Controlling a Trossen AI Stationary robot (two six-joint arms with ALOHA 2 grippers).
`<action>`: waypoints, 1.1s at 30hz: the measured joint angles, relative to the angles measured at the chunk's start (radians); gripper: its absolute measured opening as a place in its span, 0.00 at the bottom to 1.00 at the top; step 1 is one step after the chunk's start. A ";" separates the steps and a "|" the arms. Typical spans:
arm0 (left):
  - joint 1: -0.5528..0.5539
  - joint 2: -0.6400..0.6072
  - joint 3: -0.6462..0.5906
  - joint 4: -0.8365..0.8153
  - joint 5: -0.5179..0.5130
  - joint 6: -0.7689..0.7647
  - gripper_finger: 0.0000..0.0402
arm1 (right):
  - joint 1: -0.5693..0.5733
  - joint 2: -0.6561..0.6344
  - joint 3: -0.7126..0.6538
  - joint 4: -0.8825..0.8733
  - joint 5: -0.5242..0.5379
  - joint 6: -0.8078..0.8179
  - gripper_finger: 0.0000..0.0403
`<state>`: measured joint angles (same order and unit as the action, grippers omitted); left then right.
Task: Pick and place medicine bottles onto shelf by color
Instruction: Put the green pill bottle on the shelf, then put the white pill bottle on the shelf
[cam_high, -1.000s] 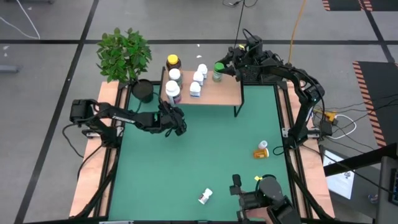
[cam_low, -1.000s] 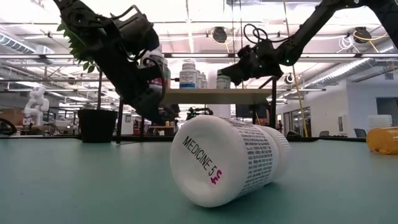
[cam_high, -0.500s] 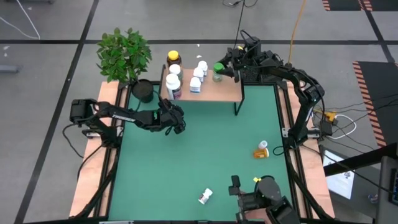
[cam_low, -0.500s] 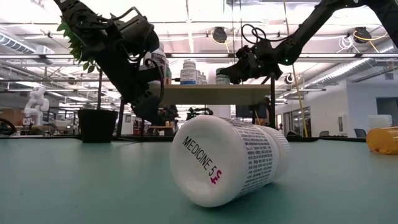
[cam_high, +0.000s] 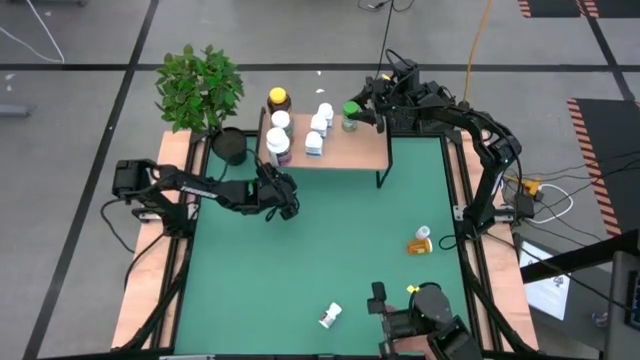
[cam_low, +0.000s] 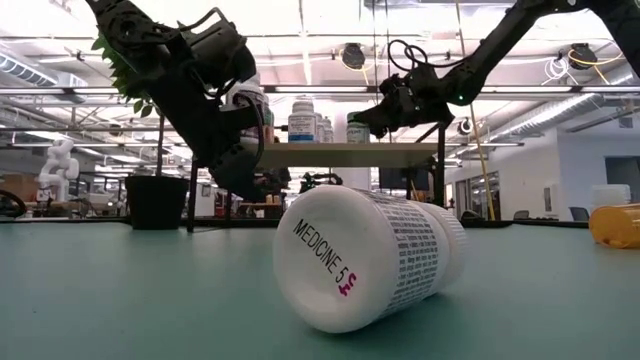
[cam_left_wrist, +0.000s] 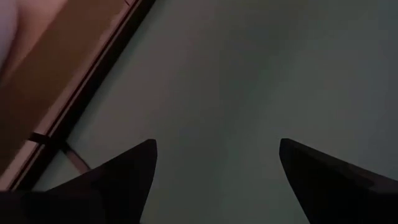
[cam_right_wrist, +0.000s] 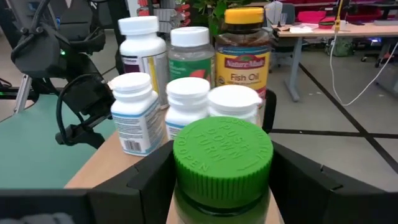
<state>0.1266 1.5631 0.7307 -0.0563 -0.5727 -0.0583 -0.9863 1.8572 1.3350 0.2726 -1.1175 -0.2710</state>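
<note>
While the left gripper (cam_high: 281, 192) hangs over bare green table (cam_high: 330, 240) just in front of the shelf (cam_high: 345, 148), its fingers (cam_left_wrist: 124, 177) stand well apart with nothing between them. On the shelf's left half stand the amber fish-oil bottle (cam_high: 278, 98) and four white bottles (cam_high: 300, 130) and a green bottle with a white cap, grouped close together. Farther right, at the shelf's right end, the right gripper (cam_high: 358, 110) has the green-capped bottle (cam_right_wrist: 222, 155) upright between its fingers; the right wrist view shows them flanking the bottle closely, but I cannot tell whether they are pressing it or have let go. So about seven bottles appear shelved. Two are left on the table: a white bottle (cam_high: 329, 316) lying on its side near the front edge, and an orange bottle (cam_high: 420, 243) lying toward the right side.
</note>
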 joint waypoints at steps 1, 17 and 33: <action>-0.005 0.000 0.000 0.000 0.000 -0.003 0.85 | 0.000 0.000 0.000 0.000 0.000 0.000 0.56; -0.042 0.000 0.000 -0.053 0.001 -0.053 0.85 | 0.012 0.000 0.000 0.003 0.001 -0.006 0.70; -0.139 0.000 0.000 -0.040 0.007 -0.095 0.85 | 0.125 -0.264 -0.001 -0.201 0.124 -0.039 0.76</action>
<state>-0.0126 1.5635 0.7303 -0.0962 -0.5659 -0.1535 -0.8617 1.5936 1.3342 0.0719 -0.9937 -0.3096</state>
